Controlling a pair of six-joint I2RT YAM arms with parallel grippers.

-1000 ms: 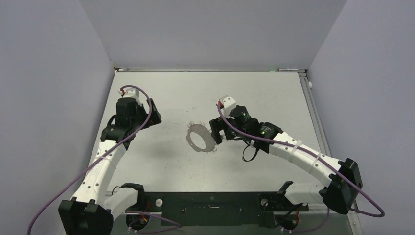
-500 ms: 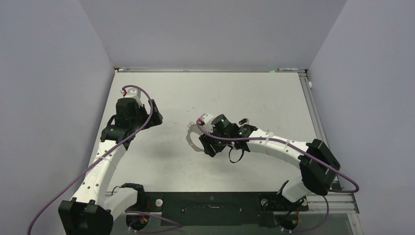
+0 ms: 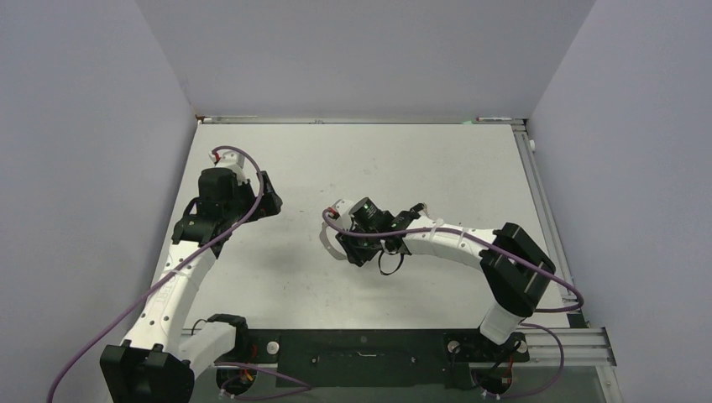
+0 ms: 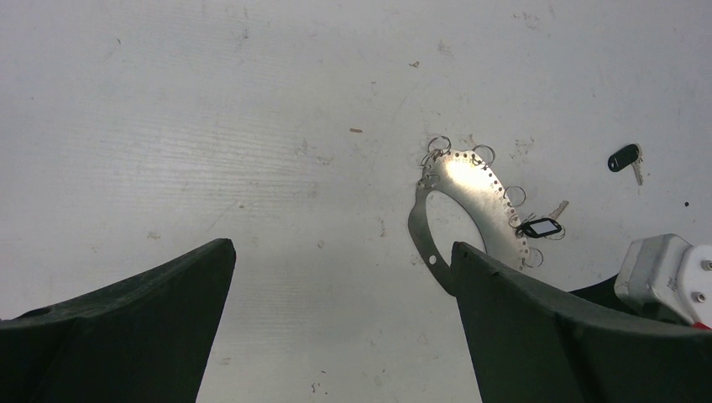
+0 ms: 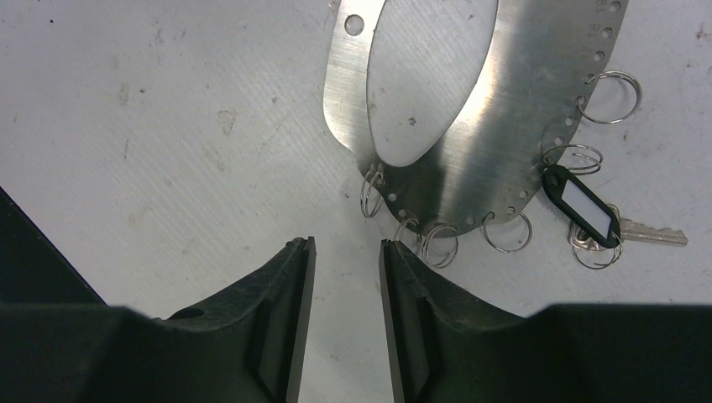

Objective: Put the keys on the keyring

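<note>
Leftward to the keyring (image 5: pixel 504 126) had swung the right tool (image 5: pixel 346 245), narrowly parted and empty, the left tool (image 4: pixel 342 245) gaping; the tagged key (image 5: pixel 583 206) seemed looped on, the loose key (image 4: pixel 623 157) still to thread.

Keyring (image 5: pixel 520 109): flat grey metal band forming an oval hoop, lying flat on the table (image 5: pixel 168 126). Its outer rim is punched with small holes that carry several wire loops (image 5: pixel 608 96). First key (image 5: pixel 583 206): black head with a white window and a short silver blade pointing away from the hoop. It lies at the rim among the loops; whether it is threaded cannot be told. Second key (image 4: pixel 624 158): black head, on the table well apart from the hoop.
</note>
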